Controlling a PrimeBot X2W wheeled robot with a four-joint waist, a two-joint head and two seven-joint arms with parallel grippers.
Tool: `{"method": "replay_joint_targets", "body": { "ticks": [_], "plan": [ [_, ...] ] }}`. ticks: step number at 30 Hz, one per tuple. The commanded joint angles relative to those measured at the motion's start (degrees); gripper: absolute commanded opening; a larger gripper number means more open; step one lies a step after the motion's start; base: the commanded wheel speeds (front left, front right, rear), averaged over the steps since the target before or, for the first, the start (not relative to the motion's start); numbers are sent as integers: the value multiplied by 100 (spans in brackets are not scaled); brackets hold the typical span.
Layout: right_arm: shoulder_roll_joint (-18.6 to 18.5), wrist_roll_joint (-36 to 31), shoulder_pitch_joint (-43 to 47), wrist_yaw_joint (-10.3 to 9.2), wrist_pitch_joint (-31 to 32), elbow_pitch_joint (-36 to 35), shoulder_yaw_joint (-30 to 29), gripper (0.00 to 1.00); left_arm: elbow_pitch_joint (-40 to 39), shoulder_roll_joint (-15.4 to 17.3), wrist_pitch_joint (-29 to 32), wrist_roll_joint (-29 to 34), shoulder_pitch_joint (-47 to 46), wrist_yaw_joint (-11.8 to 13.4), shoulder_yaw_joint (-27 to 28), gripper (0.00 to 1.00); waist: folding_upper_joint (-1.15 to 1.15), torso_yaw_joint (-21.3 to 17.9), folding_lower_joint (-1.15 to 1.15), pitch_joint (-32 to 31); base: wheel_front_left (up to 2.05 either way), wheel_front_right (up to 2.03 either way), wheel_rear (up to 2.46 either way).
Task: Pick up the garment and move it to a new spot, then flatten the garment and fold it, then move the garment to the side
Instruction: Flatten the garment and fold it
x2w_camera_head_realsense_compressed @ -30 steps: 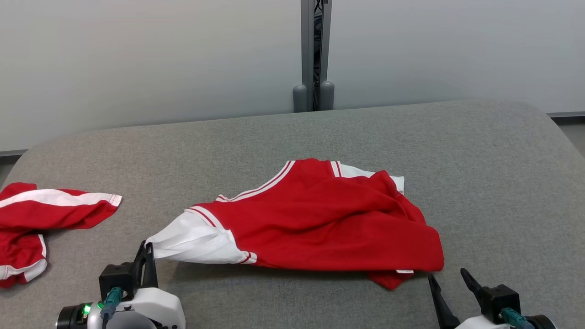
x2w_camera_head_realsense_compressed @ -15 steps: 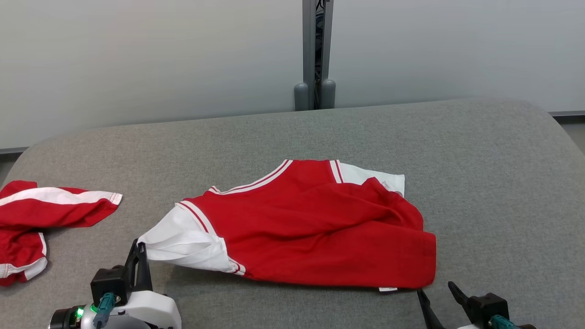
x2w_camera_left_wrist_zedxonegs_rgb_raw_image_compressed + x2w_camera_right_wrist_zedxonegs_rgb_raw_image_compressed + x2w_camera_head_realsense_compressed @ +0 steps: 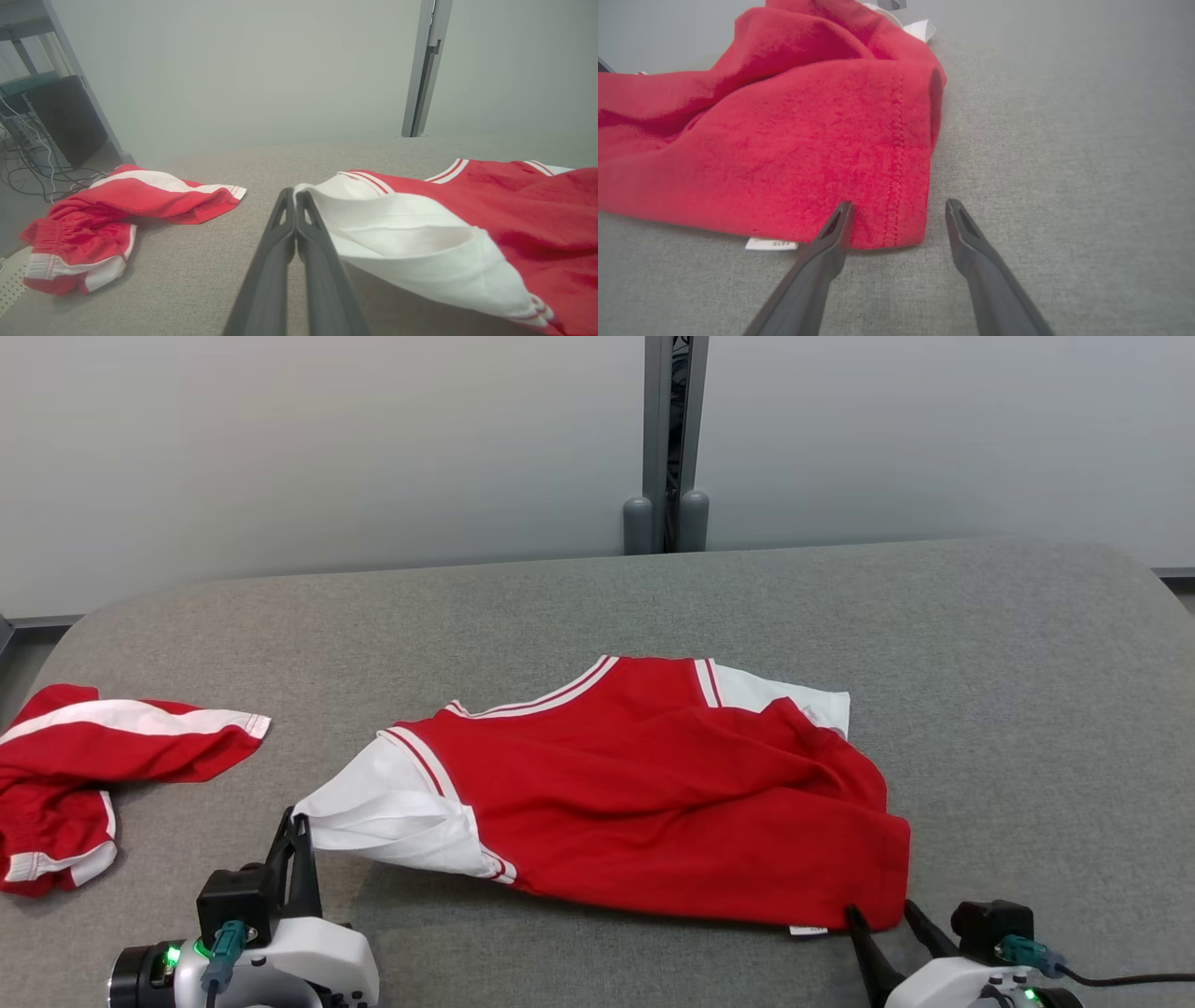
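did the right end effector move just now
Yes: the right end effector shifted left against the grey metal wall post, toward the corner of the red white-sleeved fabric shirt.

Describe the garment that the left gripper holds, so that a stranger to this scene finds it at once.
On the grey padded table, look at the middle. There lies a red shirt with white sleeves, one pinched by the left gripper. Unlike the red shorts at the left edge, it has sleeves and a striped neckline.

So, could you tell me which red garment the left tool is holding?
The red shirt in the middle: the left tool pinches its white sleeve. The striped shorts lie apart, untouched.
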Motion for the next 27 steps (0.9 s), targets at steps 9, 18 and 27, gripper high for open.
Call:
{"method": "replay_joint_targets", "body": {
  "ticks": [9,18,27],
  "plan": [
    [-549,869,-284,2,-24,-435,711,0,-391,28,-40,-79,-268,-211,-25,0,0,80,0,25,0,0,0],
    [-1105,1187,-426,3,-24,-1920,338,0,-1274,203,-46,-257,-656,-671,92,0,0,-92,0,-99,0,0,0],
    [-1957,1499,-1380,3,-18,-2666,208,0,-1999,567,662,-447,-1632,-1090,90,0,0,-165,0,-386,0,0,0]
  ]
}}
